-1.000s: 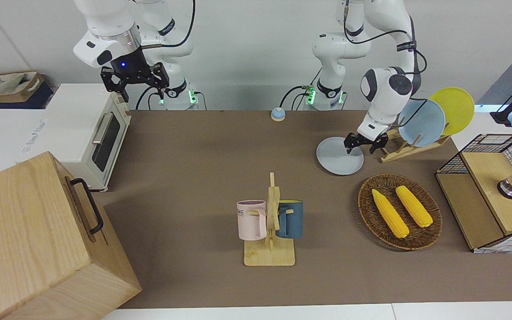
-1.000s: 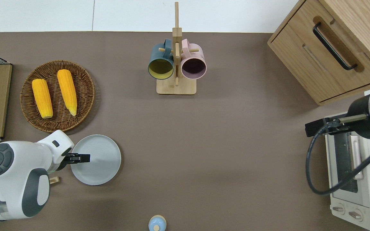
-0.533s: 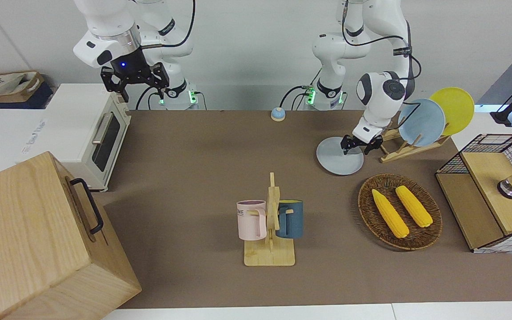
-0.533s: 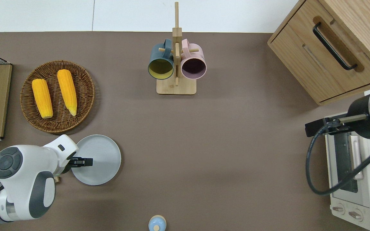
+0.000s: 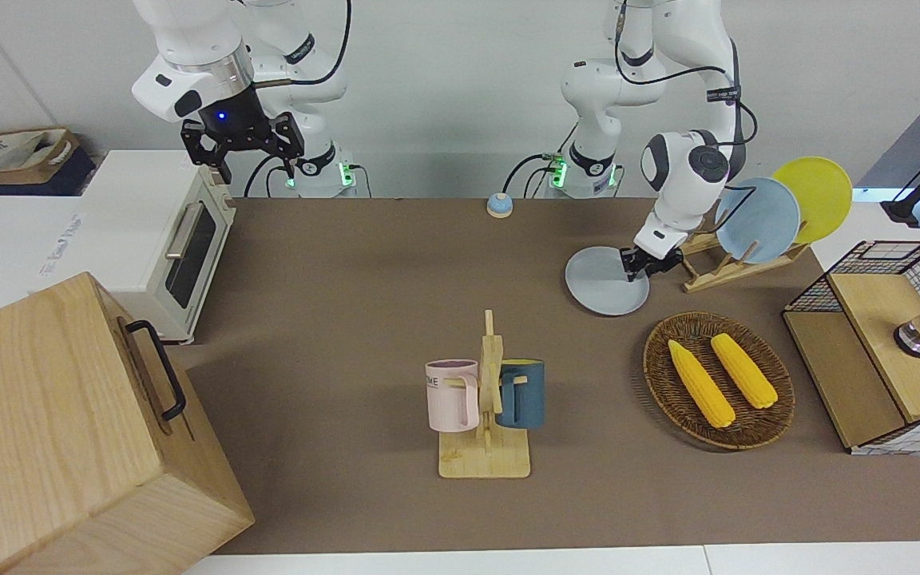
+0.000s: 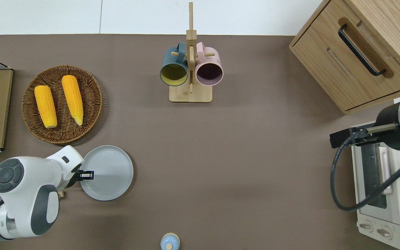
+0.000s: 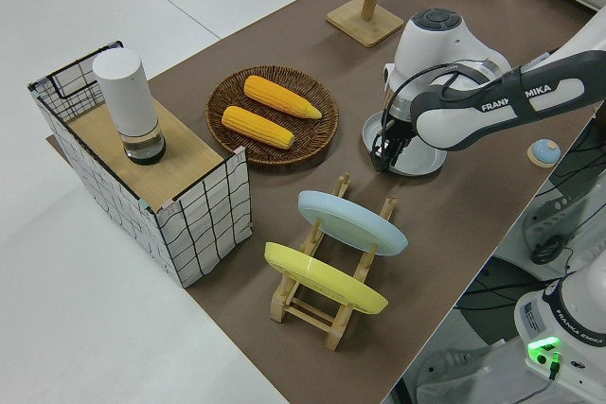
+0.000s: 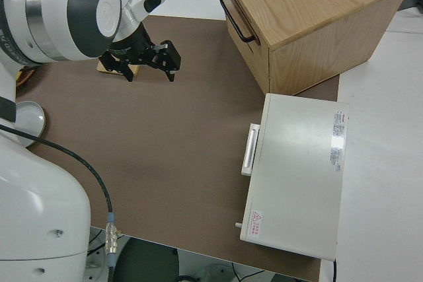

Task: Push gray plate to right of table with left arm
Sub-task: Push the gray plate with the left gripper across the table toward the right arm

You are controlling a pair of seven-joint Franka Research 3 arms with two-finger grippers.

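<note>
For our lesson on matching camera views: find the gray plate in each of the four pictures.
Front view: gray plate, nearer the robots than the corn basket.
Overhead view: lower part, toward the left arm's end.
Left side view: center, beside the basket.
Right side view: only its rim shows at the picture's edge.
Shared landmark: the corn basket.

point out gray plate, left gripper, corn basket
gray plate (image 6: 111, 173): overhead view, bare middle of the dish.
left gripper (image 6: 89, 175): overhead view, fingertips at the plate's edge.
corn basket (image 6: 92, 100): overhead view, woven rim.
</note>
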